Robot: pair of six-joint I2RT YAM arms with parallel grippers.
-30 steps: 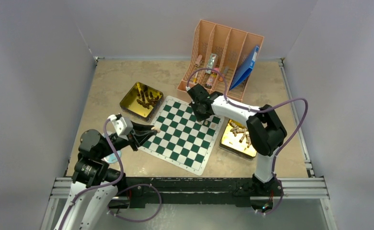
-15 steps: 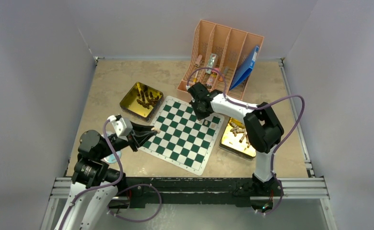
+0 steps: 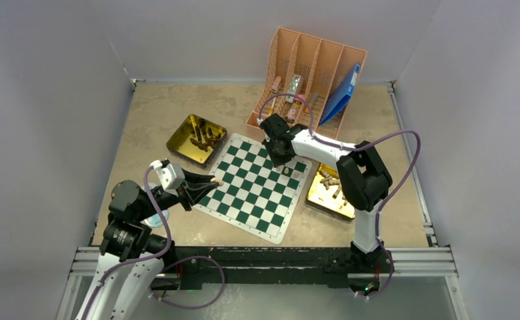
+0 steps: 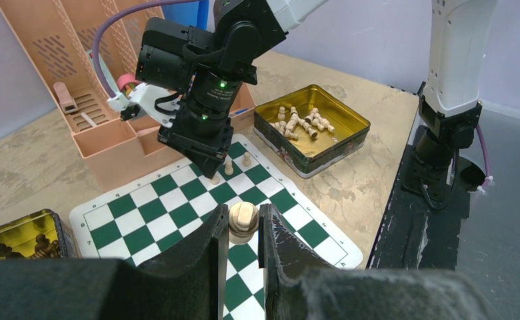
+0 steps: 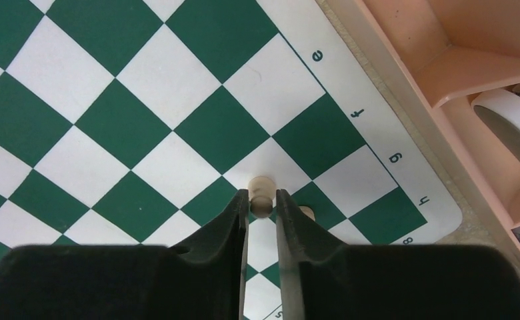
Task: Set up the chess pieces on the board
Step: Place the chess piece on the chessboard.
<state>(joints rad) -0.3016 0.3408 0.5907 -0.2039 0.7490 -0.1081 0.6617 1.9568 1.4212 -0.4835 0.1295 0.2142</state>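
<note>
The green-and-white board lies mid-table. My left gripper hovers over the board's left edge, shut on a pale tan piece. My right gripper points down at the board's far right corner. Its jaws are opening around a pale pawn that stands on the board near the edge letters. A second pale pawn stands just beside it, half hidden by a finger. In the left wrist view, two pale pawns stand next to the right gripper.
A gold tin with dark pieces sits left of the board. A gold tin with pale pieces sits to its right. A pink organizer with a blue folder stands close behind the right gripper.
My right arm has shifted slightly toward the far left over the board's corner. My left arm and its piece have not moved.
</note>
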